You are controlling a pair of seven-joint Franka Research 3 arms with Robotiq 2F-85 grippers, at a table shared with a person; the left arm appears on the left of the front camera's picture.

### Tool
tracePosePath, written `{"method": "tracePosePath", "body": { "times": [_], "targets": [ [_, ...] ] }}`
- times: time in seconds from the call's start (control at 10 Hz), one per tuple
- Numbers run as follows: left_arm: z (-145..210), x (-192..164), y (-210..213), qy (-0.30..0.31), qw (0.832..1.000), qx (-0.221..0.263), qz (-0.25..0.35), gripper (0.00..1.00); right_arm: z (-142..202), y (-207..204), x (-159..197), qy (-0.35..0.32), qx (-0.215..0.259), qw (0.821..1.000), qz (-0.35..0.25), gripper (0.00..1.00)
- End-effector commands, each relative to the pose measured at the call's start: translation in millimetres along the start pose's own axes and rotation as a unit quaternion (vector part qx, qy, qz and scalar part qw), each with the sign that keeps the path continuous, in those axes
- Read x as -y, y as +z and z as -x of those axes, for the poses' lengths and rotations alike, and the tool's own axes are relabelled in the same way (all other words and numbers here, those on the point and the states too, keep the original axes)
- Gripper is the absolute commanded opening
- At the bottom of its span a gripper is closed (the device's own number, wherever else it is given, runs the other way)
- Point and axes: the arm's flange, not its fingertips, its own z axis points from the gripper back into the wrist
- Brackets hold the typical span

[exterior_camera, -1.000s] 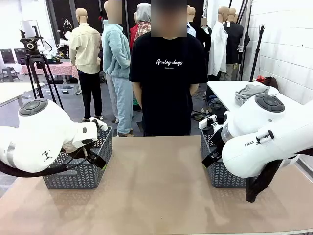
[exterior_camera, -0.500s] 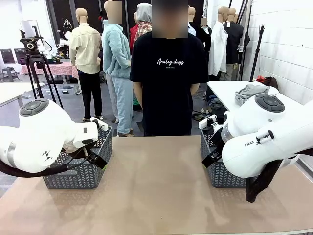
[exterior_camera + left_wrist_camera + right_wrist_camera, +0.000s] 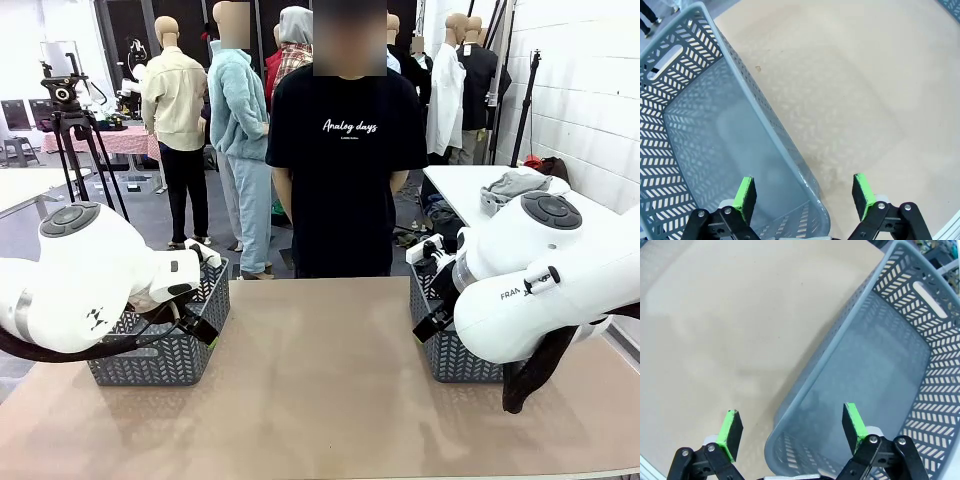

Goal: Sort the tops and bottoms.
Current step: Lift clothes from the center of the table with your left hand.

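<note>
No tops or bottoms lie on the table [image 3: 320, 380]. A grey basket [image 3: 160, 350] stands at the left, and my left gripper [image 3: 803, 190] hangs open over its inner rim [image 3: 765, 120]; its inside is bare. A second grey basket [image 3: 460, 350] stands at the right, with my right gripper [image 3: 792, 426] open above its near corner [image 3: 840, 355]; nothing lies in it. A person in a black T-shirt [image 3: 345, 160] stands at the far edge, arms behind the back.
The brown tabletop stretches between the two baskets. A white table [image 3: 490, 190] with a grey garment on it stands behind at the right. A tripod [image 3: 75, 130] stands behind at the left.
</note>
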Motion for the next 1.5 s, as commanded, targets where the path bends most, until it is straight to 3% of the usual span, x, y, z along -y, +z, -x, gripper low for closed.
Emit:
{"method": "tracePosePath", "body": {
  "times": [0.0,1.4],
  "targets": [
    [0.6,-2.1,0.0,0.003,1.000,0.000,0.000,1.00,0.1,-0.1,-0.1,0.000,0.000,1.000,0.000,1.00],
    [0.6,-2.1,0.0,0.003,1.000,0.000,0.000,1.00,0.1,-0.1,-0.1,0.000,0.000,1.000,0.000,1.00]
  ]
}}
